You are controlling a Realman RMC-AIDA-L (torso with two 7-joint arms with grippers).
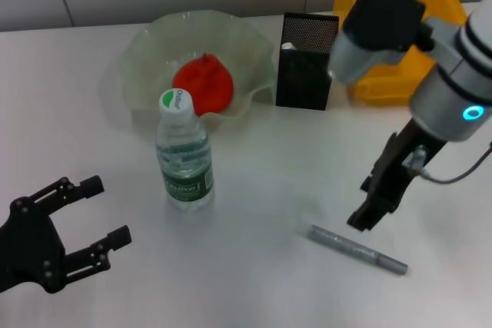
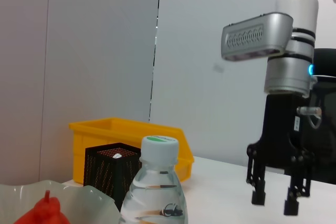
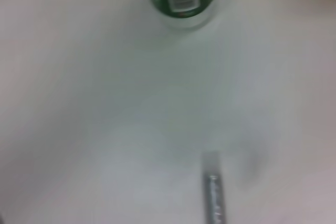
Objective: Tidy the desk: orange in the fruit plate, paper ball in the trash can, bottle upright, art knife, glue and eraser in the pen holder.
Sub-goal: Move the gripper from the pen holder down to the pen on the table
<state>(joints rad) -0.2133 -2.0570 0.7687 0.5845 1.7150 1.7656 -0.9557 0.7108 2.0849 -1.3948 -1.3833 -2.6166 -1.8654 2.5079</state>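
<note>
The orange lies in the translucent fruit plate at the back. In front of the plate the bottle stands upright with its cap on. A grey art knife lies flat on the table at the front right, also seen in the right wrist view. My right gripper hangs open just above the knife's left end, not touching it. My left gripper rests open at the front left, holding nothing. The black mesh pen holder stands right of the plate. Paper ball, glue and eraser are out of view.
A yellow bin sits behind the pen holder at the back right. Something small and white shows inside the holder; I cannot tell what it is. From the left wrist I see the bottle, the holder and the right gripper.
</note>
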